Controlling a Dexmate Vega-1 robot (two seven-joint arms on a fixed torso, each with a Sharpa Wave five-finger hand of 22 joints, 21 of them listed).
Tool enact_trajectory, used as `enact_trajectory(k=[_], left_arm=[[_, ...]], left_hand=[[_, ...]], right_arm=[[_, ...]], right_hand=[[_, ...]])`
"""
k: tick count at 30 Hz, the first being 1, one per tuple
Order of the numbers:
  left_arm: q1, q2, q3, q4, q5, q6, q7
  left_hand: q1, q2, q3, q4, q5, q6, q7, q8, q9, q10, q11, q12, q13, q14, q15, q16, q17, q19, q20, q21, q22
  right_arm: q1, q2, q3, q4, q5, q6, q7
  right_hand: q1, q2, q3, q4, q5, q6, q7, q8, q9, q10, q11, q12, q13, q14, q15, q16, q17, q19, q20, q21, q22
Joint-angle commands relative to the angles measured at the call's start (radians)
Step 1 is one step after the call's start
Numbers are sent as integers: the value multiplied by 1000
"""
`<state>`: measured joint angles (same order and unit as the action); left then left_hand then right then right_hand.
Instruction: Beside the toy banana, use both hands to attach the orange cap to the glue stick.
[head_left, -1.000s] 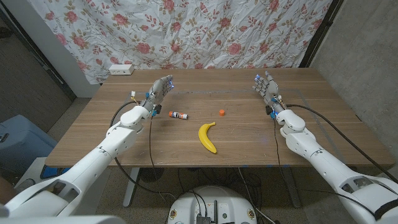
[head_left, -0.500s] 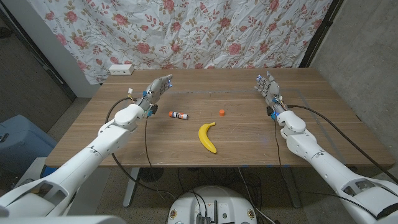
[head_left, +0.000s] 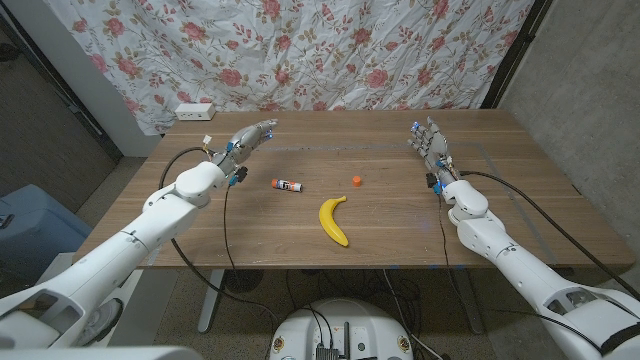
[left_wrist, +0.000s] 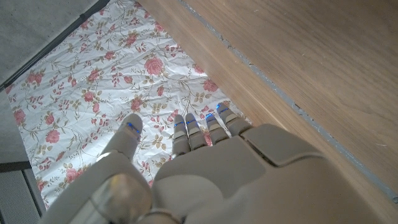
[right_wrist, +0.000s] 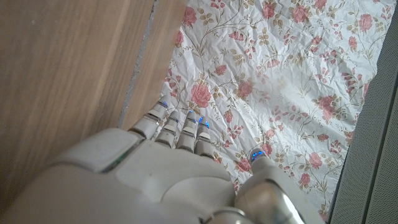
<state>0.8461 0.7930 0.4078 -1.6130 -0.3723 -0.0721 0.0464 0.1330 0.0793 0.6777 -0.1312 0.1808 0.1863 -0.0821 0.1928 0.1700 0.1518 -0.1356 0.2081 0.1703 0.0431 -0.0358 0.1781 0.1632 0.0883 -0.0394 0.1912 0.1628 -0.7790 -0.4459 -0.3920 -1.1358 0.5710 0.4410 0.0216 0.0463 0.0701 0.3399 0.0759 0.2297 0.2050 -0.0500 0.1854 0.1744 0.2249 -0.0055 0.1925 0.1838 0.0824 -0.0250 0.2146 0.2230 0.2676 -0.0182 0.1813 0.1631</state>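
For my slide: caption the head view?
Open left hand and right hand flank uncapped glue stick, orange cap, yellow toy banana.

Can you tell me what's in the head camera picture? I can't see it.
A glue stick, a small orange cap and a toy banana lie apart on a wooden table. The left hand and right hand hold nothing.
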Motion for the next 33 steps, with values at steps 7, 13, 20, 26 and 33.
enact_trajectory(k=[7,13,20,26,33], left_arm=[[6,155,19,-175,167,169,-19],[-21,207,43,-219,235,211,-78],[-43,240,57,-248,298,233,-120],[-72,276,80,-287,389,269,-164],[-98,282,98,-304,457,285,-203]], left_hand=[[90,-6,20,-61,-3,46,-30,18,4,35,-11,-2,5,-1,-68,-3,2,-1,-109,-10,1],[119,-23,21,-65,-3,54,-44,21,5,45,-27,-4,6,-6,-77,-5,2,-1,-117,-10,1],[148,-53,18,-67,-3,70,-53,27,5,65,-41,-3,6,-3,-83,-3,2,3,-123,-10,1],[167,-74,16,-67,-3,77,-57,29,6,80,-43,-1,6,-1,-87,-3,3,6,-125,-10,0],[232,-128,14,-66,-2,112,-76,40,6,116,-68,-1,7,14,-102,0,3,35,-123,-6,0]], right_arm=[[-9,9,0,15,-7,31,-9],[-14,7,1,14,-10,38,-12],[-19,6,2,13,-12,41,-15],[-20,10,3,18,-11,48,-15],[-23,15,7,18,-14,65,-24]], right_hand=[[9,7,6,-7,5,9,0,4,2,-5,0,-2,2,5,-9,-4,1,1,-5,3,3],[10,9,8,-8,5,11,-3,4,2,-4,0,-2,2,5,-9,-4,0,0,-5,3,3],[10,9,9,-9,4,12,-7,4,2,-4,-1,-2,2,7,-7,-4,-1,1,-4,3,3],[10,10,10,-10,4,13,-7,5,2,-5,-1,-2,2,7,-7,-4,-2,1,-5,3,3],[11,12,11,-11,4,14,-7,5,2,-4,-2,-1,2,6,-6,-5,-2,0,-4,4,3]])
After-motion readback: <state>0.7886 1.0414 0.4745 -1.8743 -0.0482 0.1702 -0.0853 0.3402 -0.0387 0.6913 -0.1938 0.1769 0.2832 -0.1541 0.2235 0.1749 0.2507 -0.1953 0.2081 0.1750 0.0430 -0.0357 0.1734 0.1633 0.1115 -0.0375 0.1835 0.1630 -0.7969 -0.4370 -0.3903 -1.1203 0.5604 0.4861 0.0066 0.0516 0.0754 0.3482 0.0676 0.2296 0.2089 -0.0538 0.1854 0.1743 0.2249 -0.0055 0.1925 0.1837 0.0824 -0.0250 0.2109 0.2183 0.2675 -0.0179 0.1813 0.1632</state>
